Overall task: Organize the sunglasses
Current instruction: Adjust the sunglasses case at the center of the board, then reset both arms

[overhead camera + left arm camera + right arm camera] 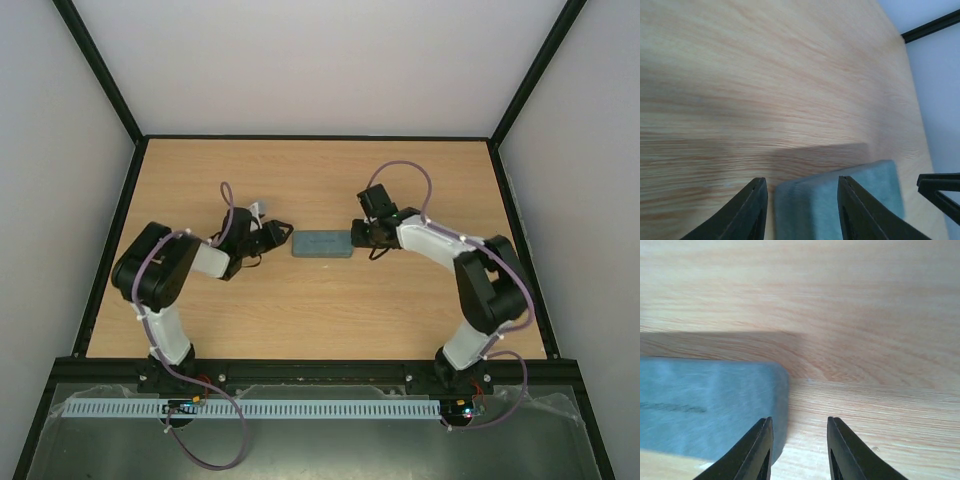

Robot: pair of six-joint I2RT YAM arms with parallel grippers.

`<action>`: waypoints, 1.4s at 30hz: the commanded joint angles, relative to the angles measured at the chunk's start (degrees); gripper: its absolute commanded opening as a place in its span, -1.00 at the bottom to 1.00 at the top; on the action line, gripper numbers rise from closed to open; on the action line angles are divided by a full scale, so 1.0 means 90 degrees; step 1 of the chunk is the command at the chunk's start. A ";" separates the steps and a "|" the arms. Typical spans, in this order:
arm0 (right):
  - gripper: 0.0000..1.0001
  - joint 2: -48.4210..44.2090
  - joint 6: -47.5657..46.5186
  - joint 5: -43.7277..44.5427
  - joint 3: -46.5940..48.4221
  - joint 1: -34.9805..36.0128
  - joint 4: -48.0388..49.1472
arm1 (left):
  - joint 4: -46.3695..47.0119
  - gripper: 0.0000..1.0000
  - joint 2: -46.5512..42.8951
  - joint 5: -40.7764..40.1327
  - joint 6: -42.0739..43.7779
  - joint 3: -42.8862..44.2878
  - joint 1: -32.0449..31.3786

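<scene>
The blue-grey oblong case (322, 244) lies shut in the middle of the table. It also shows in the left wrist view (840, 200) and in the right wrist view (705, 405). The pink sunglasses are not in view. My left gripper (283, 234) is open, just left of the case, with the case's end between its fingertips (756, 200). My right gripper (358, 236) is open and empty at the case's right end, its left fingertip (757, 450) beside the case's corner.
The wooden table (320, 180) is bounded by a black frame and white walls. My right gripper's finger shows at the right edge of the left wrist view (940, 190).
</scene>
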 commanded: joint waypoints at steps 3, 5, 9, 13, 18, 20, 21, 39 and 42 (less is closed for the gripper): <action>-0.19 -0.1217 -0.0205 0.0354 -0.0356 -0.0221 -0.0169 | -0.0761 -0.03 -0.1203 0.0046 0.0292 -0.0119 0.0264; 0.28 -0.1495 -0.0219 0.0355 -0.0584 -0.0499 -0.0123 | -0.1145 0.25 -0.1660 -0.0168 0.0423 -0.0189 0.0347; 0.97 -0.2069 -0.0124 0.0705 -0.1012 -0.0996 0.0258 | -0.2198 0.98 -0.2808 -0.0789 0.0754 -0.0250 0.0568; 0.97 -0.2783 -0.0049 0.1494 -0.1590 -0.1256 0.1020 | -0.3260 0.98 -0.3968 -0.1779 0.1316 -0.0252 0.0758; 0.97 -0.3402 -0.0351 0.2827 -0.2771 -0.1675 0.2547 | -0.3884 0.99 -0.4724 -0.3145 0.1546 -0.0462 0.0946; 0.97 -0.3692 -0.0386 0.2793 -0.3451 -0.2096 0.3459 | -0.3806 0.98 -0.4770 -0.3759 0.1667 -0.0603 0.1030; 0.97 -0.3857 -0.0459 0.2839 -0.3819 -0.2279 0.4017 | -0.3707 0.99 -0.4767 -0.4087 0.1800 -0.0673 0.1033; 0.97 -0.2113 -0.1288 0.3734 -0.5523 -0.2505 0.9099 | 0.0042 0.99 -0.3416 -0.4382 0.3894 -0.1629 0.2257; 0.97 -0.1776 -0.1455 0.3548 -0.5442 -0.2520 0.9285 | 0.1164 0.98 -0.2864 -0.4149 0.4218 -0.1976 0.2283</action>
